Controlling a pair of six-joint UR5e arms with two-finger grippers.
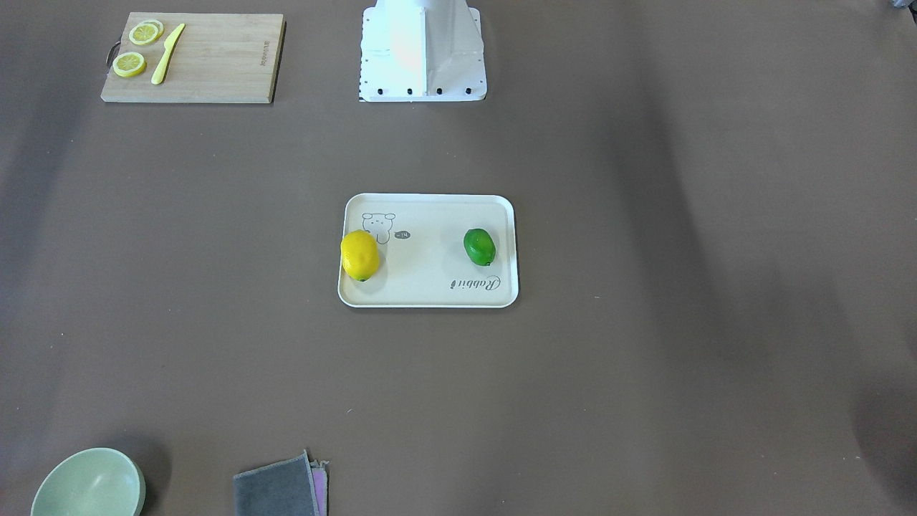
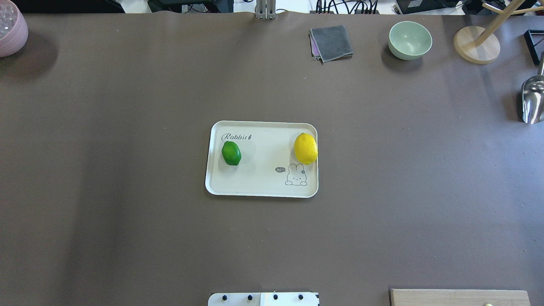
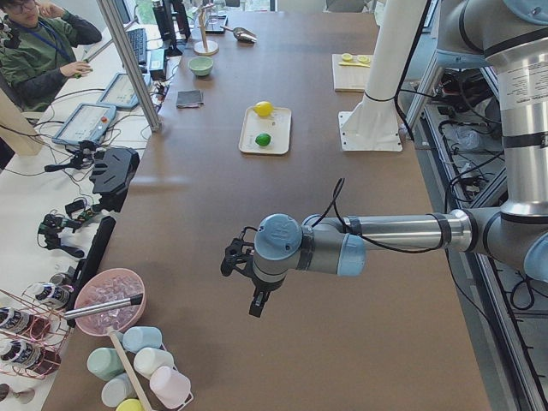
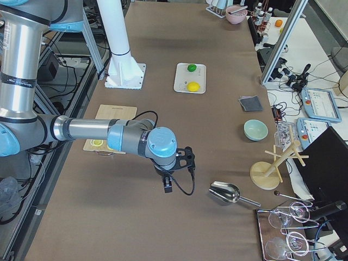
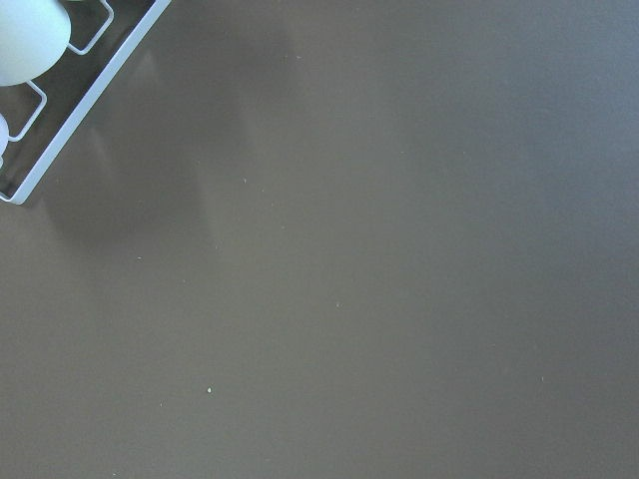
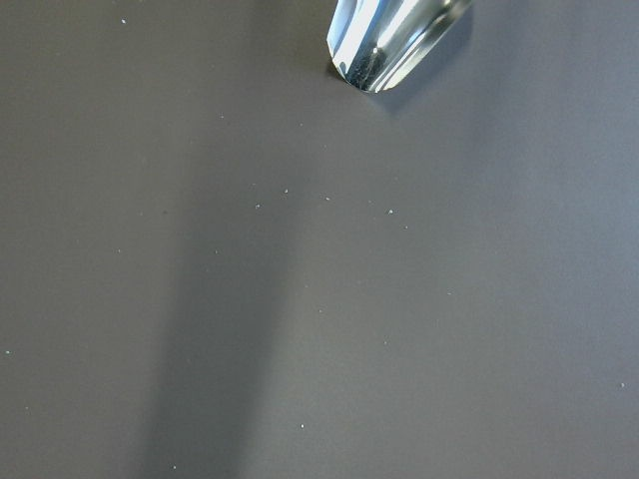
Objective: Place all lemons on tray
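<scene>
Centrally, the yellow lemon (image 2: 305, 148) and green lemon (image 2: 231, 153) lie apart on the tray (image 2: 259, 189), the yellow one at its rim. The left gripper (image 3: 264, 290) and right gripper (image 4: 187, 159) hang over bare table (image 2: 127, 221), well away. I cannot tell whether either claw is spread.

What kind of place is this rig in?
Likely a robotics lab: an operator sits at a side bench with control tablets, beside the robot's covered table.

Overhead and front-facing cameras look down from opposite sides, sharing the tray (image 2: 255, 180); wrist cameras face the tabletop (image 5: 399, 299) closely.
</scene>
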